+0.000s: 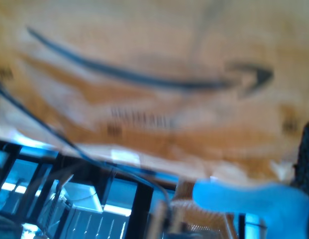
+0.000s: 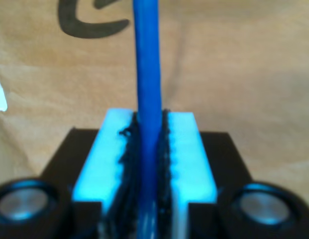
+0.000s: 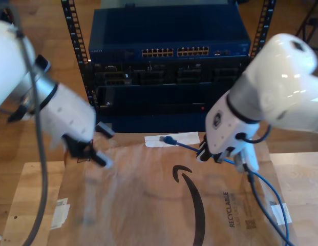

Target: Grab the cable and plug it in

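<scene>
Cable sits clamped between my second gripper's jaws — my first gripper's jaws: open and empty.

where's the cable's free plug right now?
The plug hangs over the brown paper by the white label, centre of the exterior view, below the rack switch; my second pincer grips the cable behind it.

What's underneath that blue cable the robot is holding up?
Under the blue cable lies a brown paper sheet with a black arrow logo, spread over a wooden table. My second hand grips the cable. The paper hides the table beneath it.
</scene>
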You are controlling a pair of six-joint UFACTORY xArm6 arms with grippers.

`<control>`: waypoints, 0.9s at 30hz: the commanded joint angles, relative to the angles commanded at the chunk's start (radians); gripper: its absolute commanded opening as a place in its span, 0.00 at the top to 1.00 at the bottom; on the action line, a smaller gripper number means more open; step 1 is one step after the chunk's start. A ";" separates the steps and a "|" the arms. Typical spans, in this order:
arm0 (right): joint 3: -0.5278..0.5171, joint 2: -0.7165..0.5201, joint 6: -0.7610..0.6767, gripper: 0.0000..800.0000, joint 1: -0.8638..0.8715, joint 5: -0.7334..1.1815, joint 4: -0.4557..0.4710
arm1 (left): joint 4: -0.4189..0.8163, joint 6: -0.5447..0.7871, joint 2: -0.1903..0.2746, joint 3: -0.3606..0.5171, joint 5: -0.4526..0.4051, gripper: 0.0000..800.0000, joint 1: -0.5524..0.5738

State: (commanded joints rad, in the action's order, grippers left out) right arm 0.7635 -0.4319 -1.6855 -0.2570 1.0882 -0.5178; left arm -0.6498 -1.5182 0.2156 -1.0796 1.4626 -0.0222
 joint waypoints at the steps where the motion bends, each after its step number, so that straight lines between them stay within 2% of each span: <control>1: 0.000 -0.026 0.006 1.00 0.017 0.028 -0.034 | -0.017 -0.002 -0.017 -0.028 0.000 0.00 0.015; 3: 0.000 -0.061 0.011 1.00 0.057 0.077 -0.098 | -0.064 0.003 -0.032 -0.058 0.000 0.00 0.031; 8: 0.018 -0.077 0.037 1.00 0.103 0.114 -0.207 | -0.239 0.026 -0.031 -0.061 0.026 0.01 0.032; 13: 0.061 -0.066 0.046 1.00 0.104 0.114 -0.244 | -0.417 0.104 -0.032 -0.054 0.219 0.01 -0.029; 17: 0.074 -0.063 0.068 1.00 0.104 0.114 -0.296 | -0.431 0.104 -0.028 -0.032 0.258 0.03 -0.049; 27: 0.066 -0.029 0.080 1.00 0.109 0.115 -0.299 | -0.459 0.052 -0.032 -0.021 0.267 0.18 -0.066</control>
State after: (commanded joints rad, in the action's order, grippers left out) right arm 0.8295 -0.4611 -1.6057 -0.1481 1.2033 -0.8170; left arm -1.1086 -1.4661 0.1834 -1.1011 1.7296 -0.0882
